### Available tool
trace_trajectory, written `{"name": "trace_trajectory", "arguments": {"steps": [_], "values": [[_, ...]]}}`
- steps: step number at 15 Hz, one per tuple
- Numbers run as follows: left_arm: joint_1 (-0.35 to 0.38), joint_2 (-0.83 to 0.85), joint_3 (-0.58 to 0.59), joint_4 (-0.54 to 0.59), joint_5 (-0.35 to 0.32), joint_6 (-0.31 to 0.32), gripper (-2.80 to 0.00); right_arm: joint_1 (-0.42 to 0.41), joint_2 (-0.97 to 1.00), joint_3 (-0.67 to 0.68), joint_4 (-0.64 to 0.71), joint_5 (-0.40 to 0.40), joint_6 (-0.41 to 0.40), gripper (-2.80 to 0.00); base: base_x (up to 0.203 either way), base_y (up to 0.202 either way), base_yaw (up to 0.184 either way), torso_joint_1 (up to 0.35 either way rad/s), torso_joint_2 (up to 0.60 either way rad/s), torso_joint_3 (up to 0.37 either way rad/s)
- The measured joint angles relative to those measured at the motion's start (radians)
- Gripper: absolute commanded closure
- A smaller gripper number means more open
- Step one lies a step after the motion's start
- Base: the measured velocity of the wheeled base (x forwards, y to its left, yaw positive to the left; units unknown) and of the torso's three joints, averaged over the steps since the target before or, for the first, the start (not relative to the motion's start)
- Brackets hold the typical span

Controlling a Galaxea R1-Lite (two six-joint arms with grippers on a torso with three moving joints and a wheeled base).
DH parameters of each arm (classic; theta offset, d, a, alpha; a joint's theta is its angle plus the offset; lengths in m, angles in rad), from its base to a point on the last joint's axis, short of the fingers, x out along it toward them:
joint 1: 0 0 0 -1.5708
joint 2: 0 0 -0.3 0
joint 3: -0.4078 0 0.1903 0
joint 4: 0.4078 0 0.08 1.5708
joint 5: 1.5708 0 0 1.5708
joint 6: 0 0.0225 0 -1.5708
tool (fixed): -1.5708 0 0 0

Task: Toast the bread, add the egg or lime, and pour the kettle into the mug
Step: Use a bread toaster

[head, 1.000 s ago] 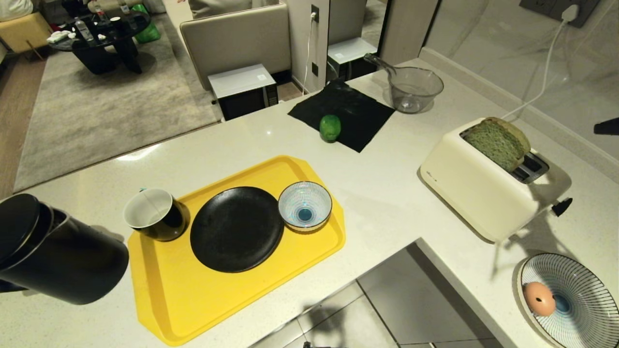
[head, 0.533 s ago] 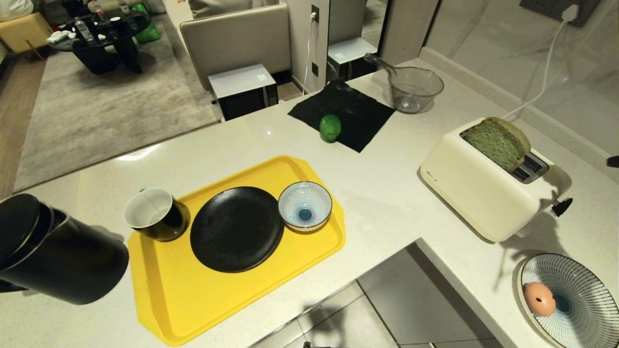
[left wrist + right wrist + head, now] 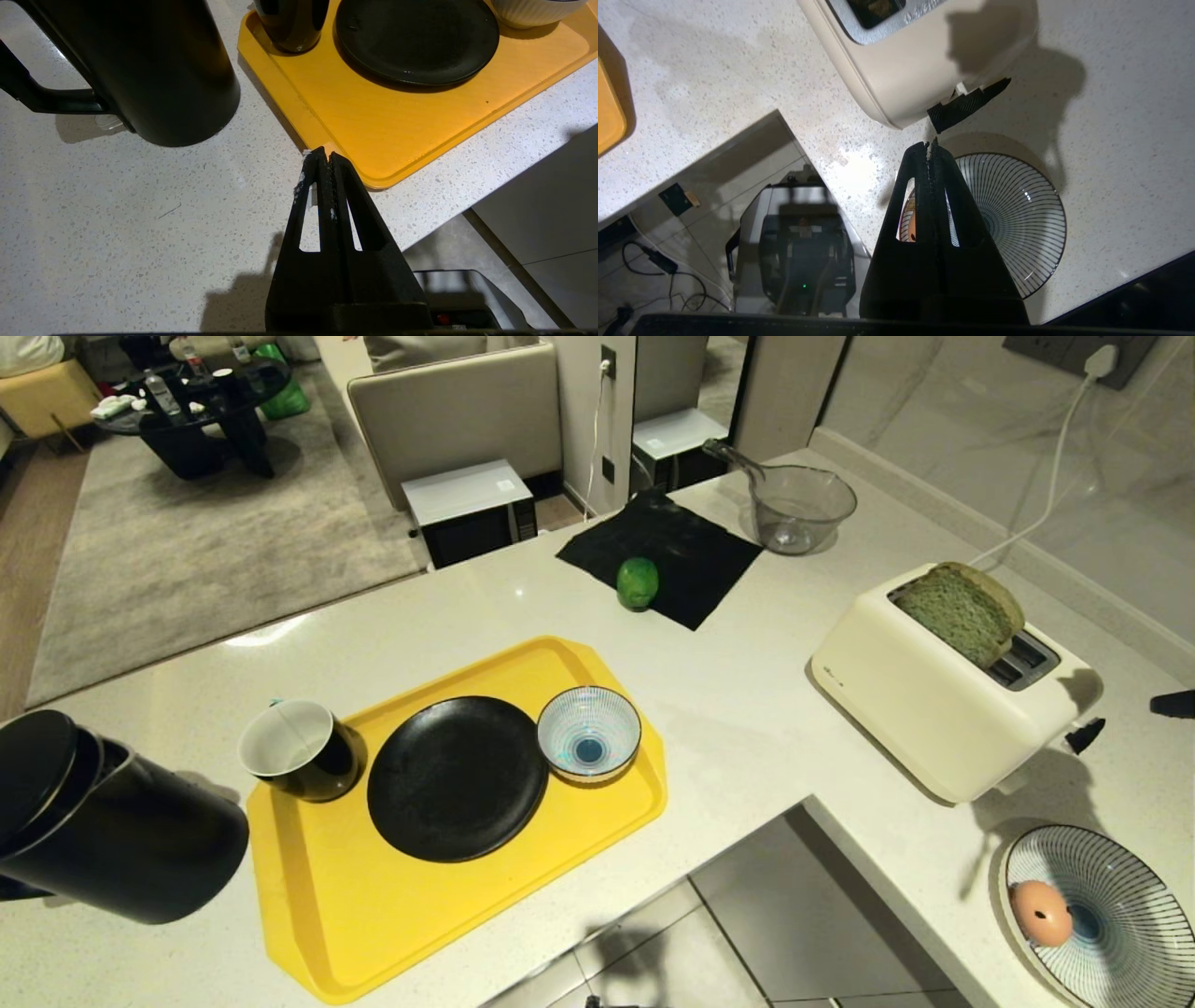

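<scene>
Both pincers clenched empty over speckled white counter (image 3: 747, 709); grey rug (image 3: 215, 551) beyond.

No readable text. Toaster (image 3: 920, 709) has a small dark logo mark near its lower front corner, too small to read.

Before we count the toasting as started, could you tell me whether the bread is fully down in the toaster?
Not yet: the bread stands tilted in the toaster slot, its upper half above the rim.
</scene>
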Motion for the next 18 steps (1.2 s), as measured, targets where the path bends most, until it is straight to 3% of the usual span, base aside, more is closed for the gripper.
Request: {"name": "trace_trajectory", "arguments": {"steps": [8, 12, 18], "values": [[0.0, 0.0, 0.0, 0.0, 0.0, 0.0, 0.0, -0.008, 0.08, 0.051, -0.006, 0.002, -0.001, 0.0, 0.0, 0.0, 0.0, 0.0, 0.0, 0.0], [0.0, 0.0, 0.0, 0.0, 0.0, 0.0, 0.0, -0.012, 0.12, 0.069, -0.123, 0.0, -0.001, 0.0, 0.0, 0.0, 0.0, 0.0, 0.0, 0.0], [0.0, 0.0, 0.0, 0.0, 0.0, 0.0, 0.0, -0.023, 0.169, 0.073, -0.147, 0.001, -0.005, 0.0, 0.0, 0.0, 0.0, 0.0, 0.0, 0.0]]}}
